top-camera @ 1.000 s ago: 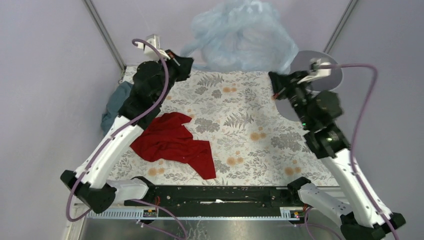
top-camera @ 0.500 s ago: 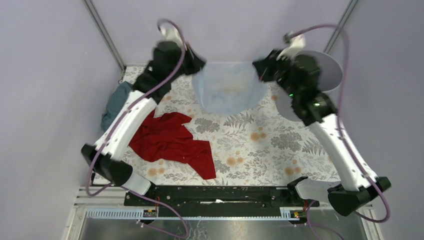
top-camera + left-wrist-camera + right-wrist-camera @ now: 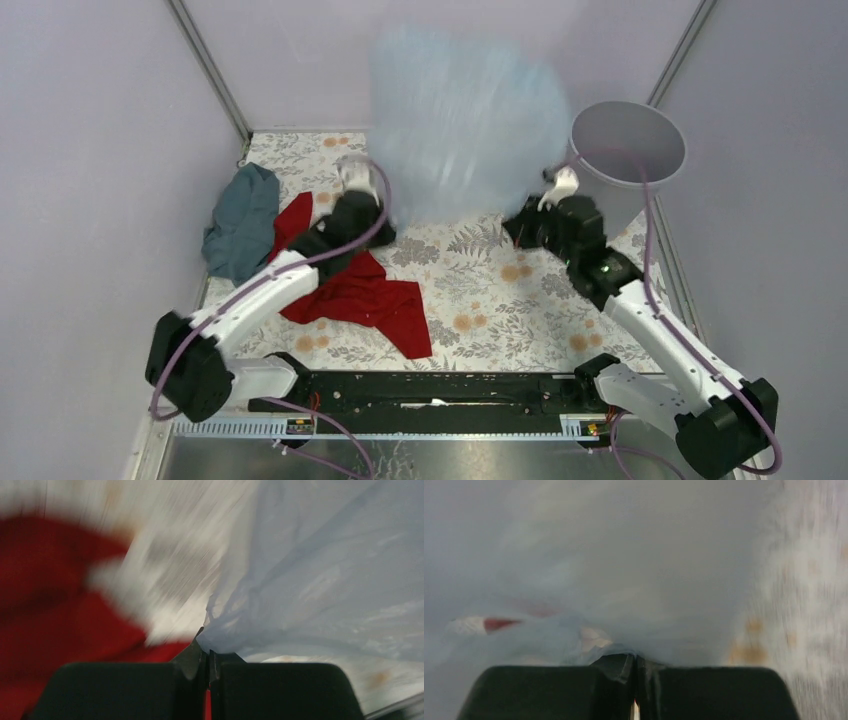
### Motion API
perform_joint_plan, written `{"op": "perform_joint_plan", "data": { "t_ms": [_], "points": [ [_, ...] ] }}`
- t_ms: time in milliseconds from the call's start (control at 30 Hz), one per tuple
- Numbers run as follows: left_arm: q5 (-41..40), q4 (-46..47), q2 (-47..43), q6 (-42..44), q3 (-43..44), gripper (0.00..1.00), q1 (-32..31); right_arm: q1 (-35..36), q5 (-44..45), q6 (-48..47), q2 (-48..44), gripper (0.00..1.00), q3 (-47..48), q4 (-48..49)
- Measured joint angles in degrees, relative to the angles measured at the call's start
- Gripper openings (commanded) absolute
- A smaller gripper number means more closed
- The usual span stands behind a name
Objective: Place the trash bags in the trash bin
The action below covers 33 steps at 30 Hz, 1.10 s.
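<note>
Patterned bench point(image 3: 500, 300) gives open room between arms, nearer than both fingers. Red cloth point(image 3: 350, 295) under left arm, reaching just behind left fingers point(image 3: 202, 656); teal cloth point(image 3: 240, 220) farther left at bench edge. Left fingers pressed together, pinching bag point(image 3: 455, 130) edge. Right fingers point(image 3: 634, 662) closed on film too. Bag billows up between and beyond both fingers, blurred, outside bin. Bin point(image 3: 640, 135) upright, just right of and beyond right fingers, near right wall.
</note>
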Motion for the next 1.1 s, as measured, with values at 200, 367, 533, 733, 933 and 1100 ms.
{"op": "perform_joint_plan", "data": {
  "t_ms": [200,367,533,733,933,1100],
  "points": [
    [1.38,-16.48,-1.25,-1.42,-14.91,0.0,0.0,0.0,-1.77,1.77,-1.84,0.0,-8.46,-10.82],
    [4.17,-13.4,-10.69,-0.7,-3.3,0.0,-0.02,0.0,-9.42,1.79,-1.66,0.0,1.79,-10.75],
    [8.66,-10.36,-16.11,-0.42,0.37,0.0,-0.17,0.0,-15.82,2.71,-2.01,0.04,4.85,-10.73],
    [17.86,-4.48,-13.77,-3.74,0.81,0.0,-0.31,0.63,-21.92,5.01,-0.07,0.12,5.4,-8.68],
    [23.39,1.42,-7.43,-8.17,-0.28,0.0,-1.77,8.87,-21.53,7.26,5.77,0.17,7.41,-5.31],
    [24.57,2.62,-6.43,-8.96,-0.31,0.07,-2.19,13.57,-20.28,8.02,10.6,0.0,9.81,-4.46]
  ]
}}
